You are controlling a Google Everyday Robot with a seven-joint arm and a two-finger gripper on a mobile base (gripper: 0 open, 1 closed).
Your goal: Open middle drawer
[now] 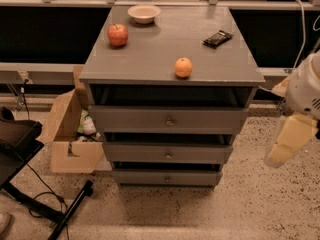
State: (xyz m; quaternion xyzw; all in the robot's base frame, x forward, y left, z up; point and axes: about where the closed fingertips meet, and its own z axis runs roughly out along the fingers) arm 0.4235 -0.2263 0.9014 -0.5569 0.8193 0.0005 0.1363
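Camera view shows us the middle drawer (pixel 190 153), second of three grey fronts in the cabinet (pixel 165 54), facing the camera squarely. Its front stands about in line with the top drawer (pixel 130 119) and the bottom drawer (pixel 145 178), so we judge it not yet opened. Its small round knob (pixel 168 156) sits at the centre of the front, unobstructed; we take it as the only purchase for a straight pull. On the cabinet top lie an apple (pixel 118 34), an orange (pixel 183 67) near the front edge, a bowl (pixel 144 13) at the back and a dark bar (pixel 218 38); none of them touches the drawers. The orange may roll if the cabinet is jolted. A cardboard box (pixel 67 154) stands just beside the cabinet's left flank, clear of the drawer's travel. The gripper (pixel 287 141) hangs over the floor off the cabinet's right side, well above the height of the middle drawer. It is well apart from the knob and touching nothing. It is spread wide open. In our judgement the approach to the knob is not yet made.
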